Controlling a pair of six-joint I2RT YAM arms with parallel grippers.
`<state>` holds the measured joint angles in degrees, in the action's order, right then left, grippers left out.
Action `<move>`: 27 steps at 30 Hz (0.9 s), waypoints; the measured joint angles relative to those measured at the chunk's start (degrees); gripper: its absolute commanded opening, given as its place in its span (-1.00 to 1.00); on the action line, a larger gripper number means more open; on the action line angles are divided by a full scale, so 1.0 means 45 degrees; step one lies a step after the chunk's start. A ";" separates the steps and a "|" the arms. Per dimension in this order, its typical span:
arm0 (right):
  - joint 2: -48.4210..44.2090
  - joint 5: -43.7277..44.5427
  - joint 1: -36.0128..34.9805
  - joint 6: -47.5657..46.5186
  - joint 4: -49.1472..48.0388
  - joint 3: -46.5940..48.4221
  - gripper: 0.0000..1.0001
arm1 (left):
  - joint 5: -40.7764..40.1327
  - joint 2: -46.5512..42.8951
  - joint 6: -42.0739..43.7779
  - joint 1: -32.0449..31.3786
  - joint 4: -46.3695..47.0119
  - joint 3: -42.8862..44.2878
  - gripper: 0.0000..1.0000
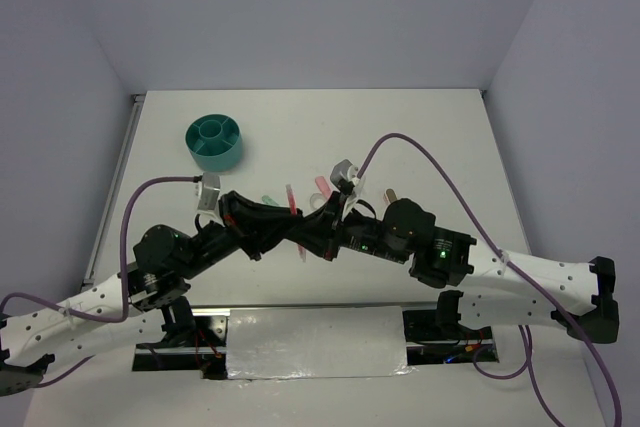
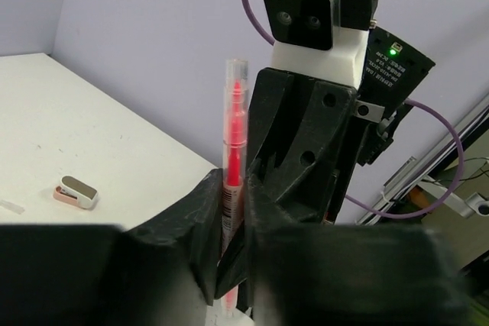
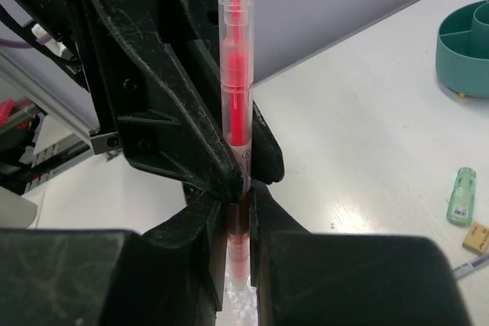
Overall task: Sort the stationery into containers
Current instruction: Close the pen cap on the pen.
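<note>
Your left gripper (image 2: 229,251) is opening with the red pen (image 2: 234,143) between both fingers, and your right gripper (image 3: 238,221) is clamping the same pen from the opposite side. The teal organizer (image 1: 220,157) is sitting well apart on the desk (image 1: 430,137), toward its far-left corner.

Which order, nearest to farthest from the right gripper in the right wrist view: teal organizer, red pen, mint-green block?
1. Red pen: centre, clamped between the right fingers.
2. Mint-green block: on the table, lower right.
3. Teal organizer: upper right, farthest back.
</note>
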<state>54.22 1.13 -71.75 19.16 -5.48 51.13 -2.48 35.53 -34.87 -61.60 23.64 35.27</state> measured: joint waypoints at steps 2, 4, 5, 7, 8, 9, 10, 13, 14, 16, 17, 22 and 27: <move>0.0000 -0.0029 0.0000 0.0005 0.0010 0.0000 -1.00 | -0.0063 -0.0024 0.0034 0.0000 -0.0015 0.0000 0.06; -0.0005 -0.0068 -0.0034 0.0005 0.0015 -0.0005 -1.00 | -0.0253 -0.0073 0.0107 0.0005 -0.0117 0.0000 0.55; -0.0015 -0.0073 -0.0063 0.0005 0.0044 -0.0010 -1.00 | -0.0350 -0.0126 0.0073 0.0010 -0.0185 0.0000 0.63; -0.0019 -0.0068 -0.0087 0.0010 0.0058 -0.0010 -1.00 | -0.0481 -0.0209 0.0117 0.0010 -0.0505 0.0058 0.63; -0.0019 -0.0053 -0.0087 0.0015 0.0068 -0.0010 -1.00 | -0.0510 -0.0228 0.0180 0.0010 -0.0743 0.0185 0.61; -0.0019 -0.0029 -0.0087 0.0010 0.0068 -0.0010 -1.00 | -0.0529 -0.0209 0.0374 0.0010 -0.1059 0.0393 0.61; -0.0019 -0.0010 -0.0087 0.0019 0.0058 -0.0010 -1.00 | -0.0539 -0.0165 0.0539 0.0010 -0.1481 0.0738 0.61; -0.0015 -0.0024 -0.0087 0.0015 0.0058 -0.0010 -1.00 | -0.0607 0.0015 0.1093 0.0000 -0.2181 0.1632 0.59; -0.0010 -0.0029 -0.0087 0.0015 0.0068 -0.0010 -1.00 | -0.0622 0.0102 0.1316 0.0005 -0.2365 0.1967 0.57; 0.0015 -0.0073 -0.0087 0.0015 0.0068 -0.0010 -1.00 | -0.0670 0.0262 0.1656 0.0000 -0.2652 0.2521 0.51; 0.0029 -0.0078 -0.0087 0.0015 0.0073 -0.0010 -1.00 | -0.0719 0.0335 0.1783 0.0000 -0.2735 0.2730 0.47; 0.0131 -0.0277 -0.0087 0.0015 0.0078 -0.0010 -1.00 | -0.1078 0.0539 0.2356 0.0000 -0.3172 0.3327 0.33; 0.0189 -0.0588 -0.0087 0.0015 0.0087 0.0000 -1.00 | -0.1248 0.0947 0.2467 0.0000 -0.3468 0.3395 0.05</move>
<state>55.07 -1.52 -72.14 19.22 -5.08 51.13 -8.10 39.79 -23.77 -61.60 8.03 50.54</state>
